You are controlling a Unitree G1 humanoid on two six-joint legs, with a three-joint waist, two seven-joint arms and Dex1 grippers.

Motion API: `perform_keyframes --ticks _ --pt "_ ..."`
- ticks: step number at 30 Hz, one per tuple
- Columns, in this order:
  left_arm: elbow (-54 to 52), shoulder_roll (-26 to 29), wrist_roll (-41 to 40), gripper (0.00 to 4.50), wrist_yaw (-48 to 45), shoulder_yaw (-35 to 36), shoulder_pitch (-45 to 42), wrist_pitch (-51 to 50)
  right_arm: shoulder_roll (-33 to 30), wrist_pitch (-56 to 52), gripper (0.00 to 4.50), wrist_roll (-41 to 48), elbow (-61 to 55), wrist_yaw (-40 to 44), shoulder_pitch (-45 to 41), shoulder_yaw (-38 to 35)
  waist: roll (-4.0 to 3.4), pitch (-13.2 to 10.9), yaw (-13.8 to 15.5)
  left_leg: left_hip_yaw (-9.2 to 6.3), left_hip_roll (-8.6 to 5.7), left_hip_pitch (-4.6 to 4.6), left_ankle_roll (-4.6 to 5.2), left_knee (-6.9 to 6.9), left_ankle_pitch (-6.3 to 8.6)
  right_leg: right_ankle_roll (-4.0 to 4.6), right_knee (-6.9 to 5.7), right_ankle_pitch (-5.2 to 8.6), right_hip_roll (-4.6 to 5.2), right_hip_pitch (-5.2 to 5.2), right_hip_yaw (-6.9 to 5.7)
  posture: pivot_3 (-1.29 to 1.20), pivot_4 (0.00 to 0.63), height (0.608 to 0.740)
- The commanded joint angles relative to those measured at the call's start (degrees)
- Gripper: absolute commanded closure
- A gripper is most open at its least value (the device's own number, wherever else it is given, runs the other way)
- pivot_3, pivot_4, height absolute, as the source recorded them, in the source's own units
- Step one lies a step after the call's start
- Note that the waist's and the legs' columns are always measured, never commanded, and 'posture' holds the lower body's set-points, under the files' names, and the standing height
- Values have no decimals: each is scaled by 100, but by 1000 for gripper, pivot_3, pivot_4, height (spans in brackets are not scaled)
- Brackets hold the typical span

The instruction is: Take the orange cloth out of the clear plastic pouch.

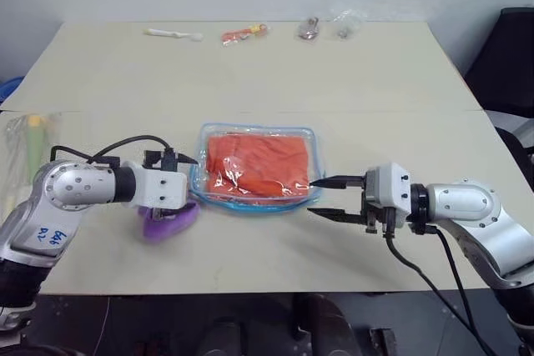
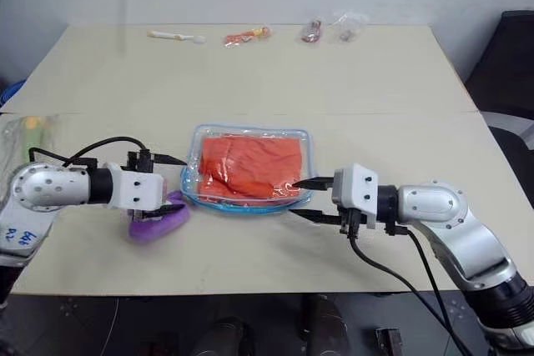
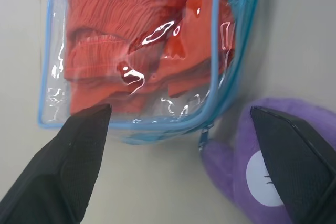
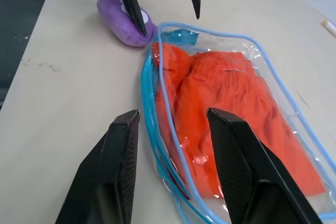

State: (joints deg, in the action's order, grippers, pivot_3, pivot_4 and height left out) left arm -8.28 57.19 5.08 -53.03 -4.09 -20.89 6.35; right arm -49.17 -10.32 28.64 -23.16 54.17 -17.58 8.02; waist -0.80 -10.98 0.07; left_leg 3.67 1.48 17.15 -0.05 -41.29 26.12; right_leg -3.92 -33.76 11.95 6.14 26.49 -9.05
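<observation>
The left pincer (image 1: 177, 179) gapes empty at the clear plastic pouch's (image 1: 200, 174) 9 o'clock edge; the right pincer (image 1: 324, 197), part-open and empty, flanks 3 o'clock. The orange cloth (image 1: 259, 164) lies inside, mid-table (image 1: 250, 64). Slick plastic may slip (purple plush (image 1: 167, 221) crowds the left).

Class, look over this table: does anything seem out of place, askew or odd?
The purple plush toy lies against the clear plastic pouch at its left end, right under the open left gripper, crowding that side. The orange cloth is creased but still fully inside. Nothing is spilled or damaged.
</observation>
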Motion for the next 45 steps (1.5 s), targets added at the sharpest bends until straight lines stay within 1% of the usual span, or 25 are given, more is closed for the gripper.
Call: perform_keyframes --ticks 1,9,13,14,17,21,22,23,24,27,29,31,35,39,42,45 --pt "54 -171 30 0 129 23 -145 96 96 -52 2212 -106 -263 -57 4 -190 0 0 1 0 0 0 0 -2 0 0 -1 0 0 0 -1 0 150 740" --pt "80 -352 84 0 109 9 -109 88 206 -121 2212 -279 -282 -3 -24 -250 1 0 -1 1 0 -4 1 -4 0 0 -2 0 0 0 0 0 150 740" --pt "34 -462 16 886 134 33 -32 152 209 -119 2234 -329 -270 47 -54 -272 1 0 2 1 0 -6 1 -4 0 -1 -3 0 0 0 -1 0 150 740" --pt "-4 -487 -19 1261 138 69 -16 147 217 -115 2234 -347 -262 55 -54 -277 1 0 2 0 0 -6 1 -4 0 -1 -2 0 0 -1 0 0 150 740" --pt "-146 -516 -155 2082 84 177 71 40 249 -92 2234 -404 -240 74 -38 -288 1 0 -3 0 0 -6 1 -4 0 -1 -3 0 0 0 0 0 150 740" --pt "-374 -488 -319 3363 12 254 274 -88 313 -52 2234 -522 -202 88 -16 -285 1 0 0 -1 1 -7 1 -5 0 -1 -3 0 1 -1 -1 0 150 740" --pt "-467 -474 -398 3594 -33 282 340 -156 328 -46 2234 -548 -194 88 -9 -283 1 0 -4 -1 1 -7 1 -5 0 -1 -3 0 1 0 -1 0 150 740" --pt "-559 -470 -497 3974 -75 329 400 -232 343 -45 2234 -574 -189 85 -1 -281 1 0 -3 0 1 -7 1 -5 0 -1 -3 0 0 -1 -1 0 150 740" --pt "-659 -470 -597 4256 -100 388 457 -315 357 -26 2234 -609 -177 84 17 -278 1 0 -2 -1 1 -7 1 -5 0 -1 -3 0 1 -1 0 0 150 740" --pt "-945 -472 -979 4256 -233 521 561 -527 394 80 2234 -743 -127 108 81 -249 1 1 -1 -1 1 -7 1 -6 0 -1 -4 0 2 -1 0 0 150 740" --pt "-1118 -545 -1200 4309 -223 572 535 -821 454 175 2594 -821 -113 119 106 -236 1 1 3 -2 1 -7 1 -6 0 -1 -3 0 1 -1 -1 0 150 740" --pt "-1208 -645 -1274 4309 -128 546 434 -1079 522 270 3138 -929 -127 103 118 -203 1 1 3 -2 1 -7 1 -7 0 -1 -3 0 2 -1 0 0 150 740" --pt "-1230 -794 -1236 4309 -38 465 305 -1302 601 466 4470 -1201 -149 97 201 -90 2 1 -3 -2 0 -6 1 -7 0 -1 -4 0 0 -3 1 0 150 740" --pt "-1210 -881 -1183 4309 -20 382 243 -1353 722 674 4470 -1728 43 -59 234 114 4 2 -10 0 0 -7 1 -7 0 -1 -5 0 0 -4 3 0 150 740" --pt "-1197 -954 -1174 4309 -4 333 154 -1426 830 1069 4470 -2281 348 -183 179 355 5 3 -9 1 0 -8 1 -7 0 -1 -6 0 0 -4 3 0 150 740" --pt "-1180 -1003 -1167 4309 -6 304 66 -1494 990 1364 4470 -2591 605 -295 131 506 5 3 -9 1 0 -8 1 -10 -1 -1 -6 0 0 -4 3 0 150 740"
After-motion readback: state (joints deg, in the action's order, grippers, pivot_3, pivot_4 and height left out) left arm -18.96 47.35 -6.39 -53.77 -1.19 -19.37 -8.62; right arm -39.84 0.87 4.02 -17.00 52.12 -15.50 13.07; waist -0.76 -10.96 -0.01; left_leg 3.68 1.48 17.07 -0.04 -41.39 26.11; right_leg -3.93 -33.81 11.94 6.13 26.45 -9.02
